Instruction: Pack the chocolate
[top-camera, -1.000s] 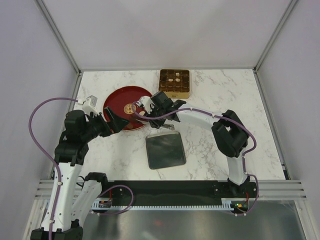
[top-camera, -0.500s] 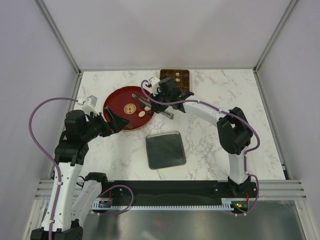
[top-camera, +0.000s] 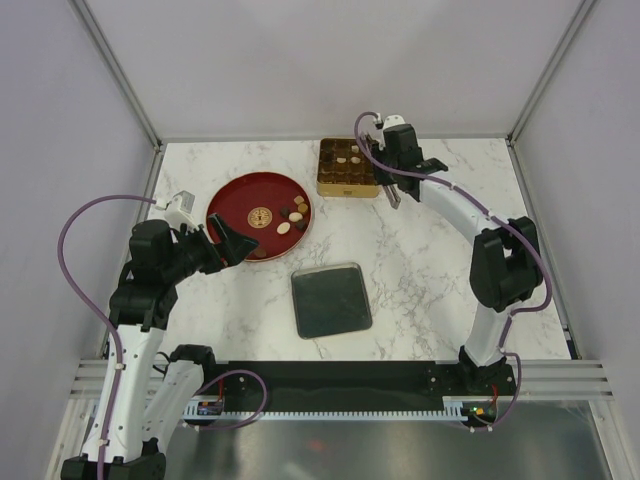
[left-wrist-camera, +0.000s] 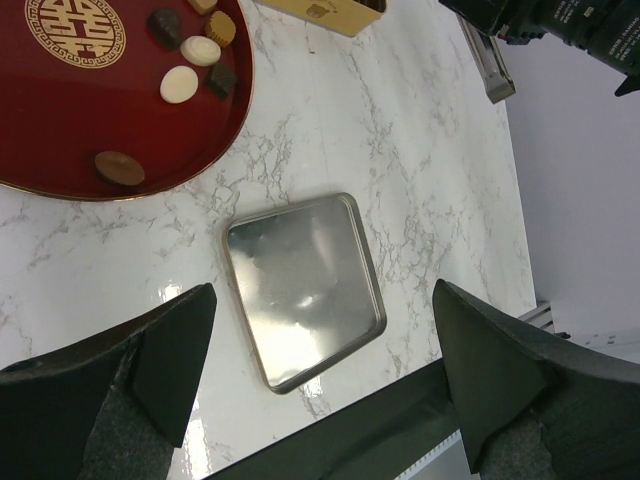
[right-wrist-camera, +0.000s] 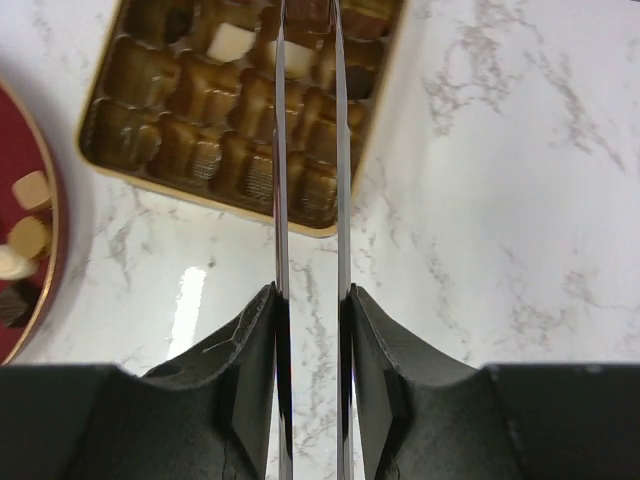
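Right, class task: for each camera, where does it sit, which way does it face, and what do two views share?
Top external: fixed above, behind the bases, looking down on the white marble table; both arms, left tool and right tool show.
Left wrist: on the left arm, looking down at the square silver metal tray; its dark fingers frame it.
Right wrist: looking down over the square gold compartment tin; its dark fingers show, holding thin metal tongs.
Shared: both wrist views catch the round red dish.
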